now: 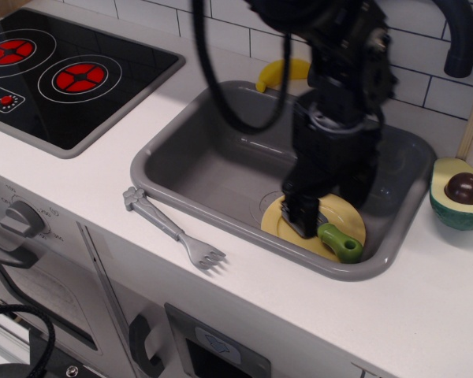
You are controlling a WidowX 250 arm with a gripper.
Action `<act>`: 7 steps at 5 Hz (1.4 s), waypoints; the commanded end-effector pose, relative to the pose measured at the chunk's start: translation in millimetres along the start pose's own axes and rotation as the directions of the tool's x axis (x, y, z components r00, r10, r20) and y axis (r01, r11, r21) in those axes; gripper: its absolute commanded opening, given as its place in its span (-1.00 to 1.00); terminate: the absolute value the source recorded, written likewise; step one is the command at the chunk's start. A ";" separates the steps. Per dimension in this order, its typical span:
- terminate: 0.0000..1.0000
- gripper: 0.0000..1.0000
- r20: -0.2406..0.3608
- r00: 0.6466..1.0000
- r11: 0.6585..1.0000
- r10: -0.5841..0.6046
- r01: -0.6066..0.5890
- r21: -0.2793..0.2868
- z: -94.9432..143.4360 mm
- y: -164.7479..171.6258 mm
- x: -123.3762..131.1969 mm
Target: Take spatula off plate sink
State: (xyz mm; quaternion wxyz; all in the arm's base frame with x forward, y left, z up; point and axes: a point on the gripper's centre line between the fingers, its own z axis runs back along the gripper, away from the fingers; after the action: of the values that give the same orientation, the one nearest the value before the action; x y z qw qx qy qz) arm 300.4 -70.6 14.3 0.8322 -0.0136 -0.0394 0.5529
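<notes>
We saw the black tool (319,206) low over the round pale-yellow toy plate (348,213) at the lower right of the grey plastic sink (213,161). It hid part of the grey blade of the small toy spatula (339,242); the lime-green handle showed, lying on the plate's front edge. We could not tell whether the fingers were spread or pinching. We judged a good grasp should close squarely across the spatula, then lift straight up so the plate stays put. No writing was readable.

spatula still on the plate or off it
On it. The spatula lies on the plate in the sink; its green handle shows, and the gripper covers part of the blade.
</notes>
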 end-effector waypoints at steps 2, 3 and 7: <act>-1.00 1.00 0.018 0.997 0.997 0.070 -0.069 -0.025 -3.4 -12.1 -4.2; -1.00 1.00 0.033 0.997 0.997 0.070 -0.069 -0.030 -6.8 -11.5 -2.0; -1.00 -1.00 0.009 0.999 0.999 0.041 -0.041 -0.013 -16.3 -8.8 -5.1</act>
State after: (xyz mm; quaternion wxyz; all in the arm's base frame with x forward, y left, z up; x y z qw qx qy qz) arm 294.0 -78.5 -14.6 0.8230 -0.0018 -0.0317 0.5671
